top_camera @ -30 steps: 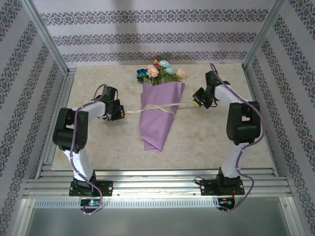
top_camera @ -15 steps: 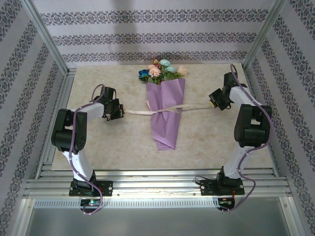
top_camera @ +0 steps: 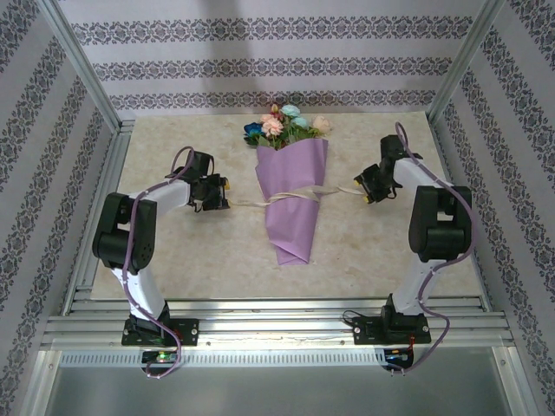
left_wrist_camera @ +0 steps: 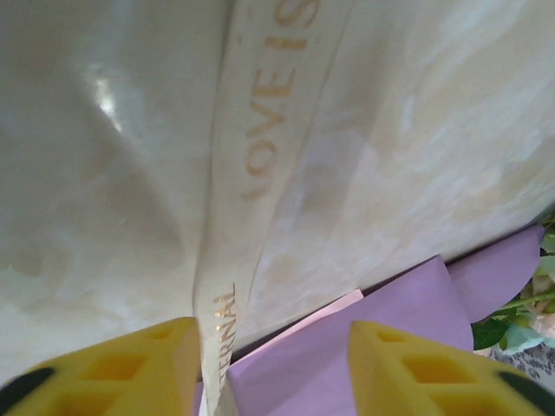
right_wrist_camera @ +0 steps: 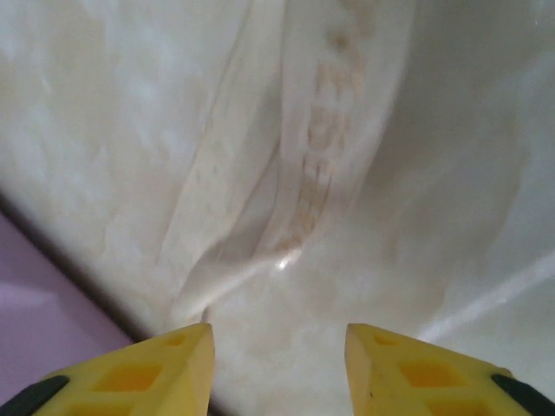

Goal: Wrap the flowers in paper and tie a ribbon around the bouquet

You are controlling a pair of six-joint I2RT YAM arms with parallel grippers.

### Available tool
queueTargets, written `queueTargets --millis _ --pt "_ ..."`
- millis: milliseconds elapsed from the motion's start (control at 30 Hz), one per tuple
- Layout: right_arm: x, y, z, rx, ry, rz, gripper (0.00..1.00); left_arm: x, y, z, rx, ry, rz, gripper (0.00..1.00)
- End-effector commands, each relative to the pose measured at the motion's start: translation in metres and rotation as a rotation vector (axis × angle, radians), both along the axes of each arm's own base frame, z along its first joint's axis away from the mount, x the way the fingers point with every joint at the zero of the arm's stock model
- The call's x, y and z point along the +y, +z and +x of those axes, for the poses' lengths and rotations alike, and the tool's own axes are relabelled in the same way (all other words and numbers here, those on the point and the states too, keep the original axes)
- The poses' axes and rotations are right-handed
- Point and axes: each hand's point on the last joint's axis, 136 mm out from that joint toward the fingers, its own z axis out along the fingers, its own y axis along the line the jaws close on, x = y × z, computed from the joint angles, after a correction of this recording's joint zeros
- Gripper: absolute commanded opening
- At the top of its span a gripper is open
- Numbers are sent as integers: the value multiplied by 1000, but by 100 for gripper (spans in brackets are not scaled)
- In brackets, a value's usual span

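My left gripper [top_camera: 222,192] has its 2 yellow fingers [left_wrist_camera: 113,368] standing apart with nothing clamped. In the left wrist view [left_wrist_camera: 270,336] the ribbon [left_wrist_camera: 260,156] runs down past the inner edge of the finger at 7 o'clock; I cannot tell whether it touches that finger. The right gripper [top_camera: 361,185] is parted as well. From its own camera [right_wrist_camera: 277,334] the gap between the fingers [right_wrist_camera: 130,377] holds nothing, and the ribbon [right_wrist_camera: 312,173] lies slack and creased on the table just beyond them, toward 12 o'clock. The ribbon is pale cream with gold lettering that reads "LOVE IS" and "ETERNAL". Seen from above, it [top_camera: 291,198] crosses the waist of the bouquet [top_camera: 293,217], with 1 tail trailing toward 9 o'clock to the left gripper and 1 toward 3 o'clock to the right gripper. The bouquet lies flat at the middle of the marbled table [top_camera: 173,260], between the 2 grippers, as a narrow lilac cone with its point at 6 o'clock. The flowers [top_camera: 286,126], pink, peach, blue and pale teal among green leaves, spill from the wide end at 12 o'clock. The paper [left_wrist_camera: 408,321] shows a sliver of its pink face along 1 edge in the left wrist view.
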Motion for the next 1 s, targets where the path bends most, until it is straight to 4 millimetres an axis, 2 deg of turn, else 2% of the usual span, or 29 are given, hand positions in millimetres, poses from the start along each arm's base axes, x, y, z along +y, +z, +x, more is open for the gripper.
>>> queueTargets --millis 0,133,267,367,500,600,667,800,867,900,967 --pt "29 28 4 -85 -103 68 51 -8 14 -16 15 -30 29 54" --pt "78 26 14 -116 -160 219 55 -51 15 -8 -14 -62 -46 56" --pt "106 10 23 -99 -211 305 55 -85 1 -3 -4 -67 -107 56" --pt "110 -1 27 -94 -257 317 55 -95 -7 0 3 -46 -115 56" --pt "107 -15 26 -68 -293 308 53 -100 -21 5 25 -33 -119 56" --pt "106 -22 28 -67 -301 302 49 -99 -31 6 38 -21 -111 52" --pt "108 -28 31 -68 -305 315 39 -99 -37 7 40 -15 -112 46" --pt "104 -30 31 -79 -321 302 13 -102 -47 10 41 -17 -121 27" --pt "101 -24 30 -93 -315 278 0 -98 -50 13 24 5 -128 7" --pt "99 -20 30 -100 -309 266 0 -95 -49 15 13 12 -124 1" --pt "96 -10 30 -117 -285 243 0 -86 -40 23 -23 9 -111 0"
